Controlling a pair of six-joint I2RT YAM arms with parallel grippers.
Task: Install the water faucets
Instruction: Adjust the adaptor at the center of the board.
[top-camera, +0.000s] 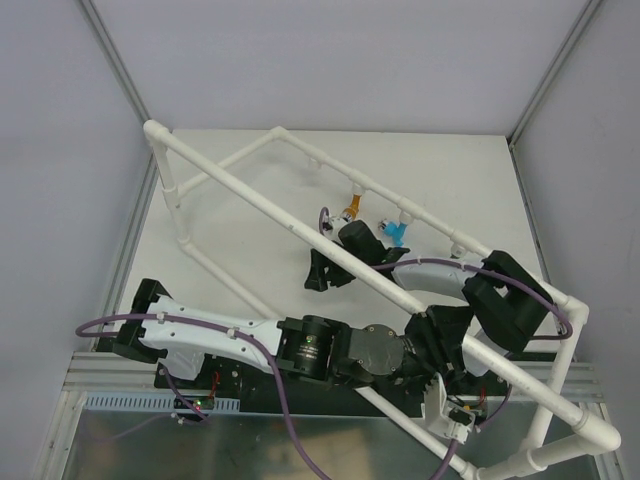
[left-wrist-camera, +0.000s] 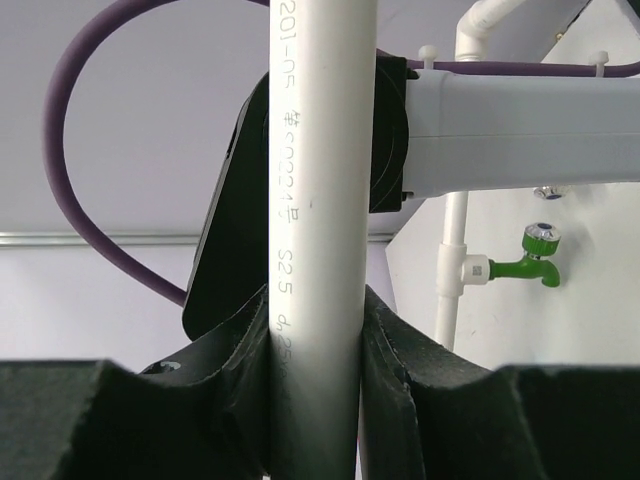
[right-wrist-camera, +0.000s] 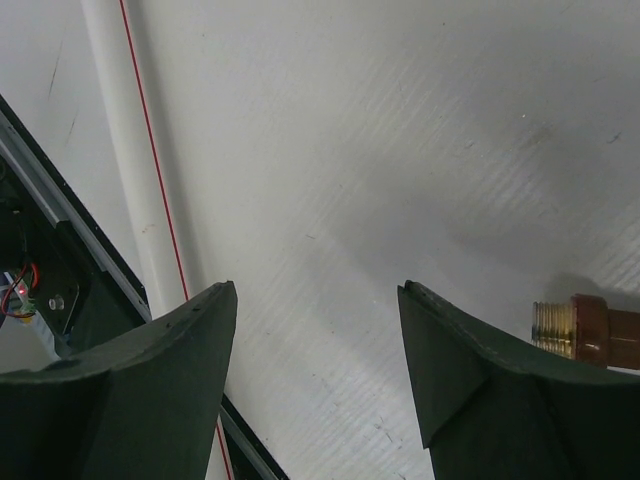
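Observation:
My left gripper (left-wrist-camera: 315, 400) is shut on a white tube of the PVC pipe frame (left-wrist-camera: 318, 200), one finger pressed against each side; in the top view it (top-camera: 443, 342) sits on the frame's near long rail. A green faucet (left-wrist-camera: 532, 260) is mounted on a white fitting behind it. My right gripper (right-wrist-camera: 316, 290) stands open over bare table with nothing between its fingers. A brown faucet (right-wrist-camera: 592, 335) with a brass threaded end lies just right of its right finger. In the top view the right gripper (top-camera: 331, 270) is under the near long rail, near the orange faucet (top-camera: 350, 211) and blue faucet (top-camera: 398, 232) hanging from the back rail.
The white pipe frame (top-camera: 250, 200) spans the table diagonally, with corner posts at the far left and near right. Purple cables loop off both arms. A white tube with a red line (right-wrist-camera: 130, 150) and the table's dark edge lie left of the right gripper.

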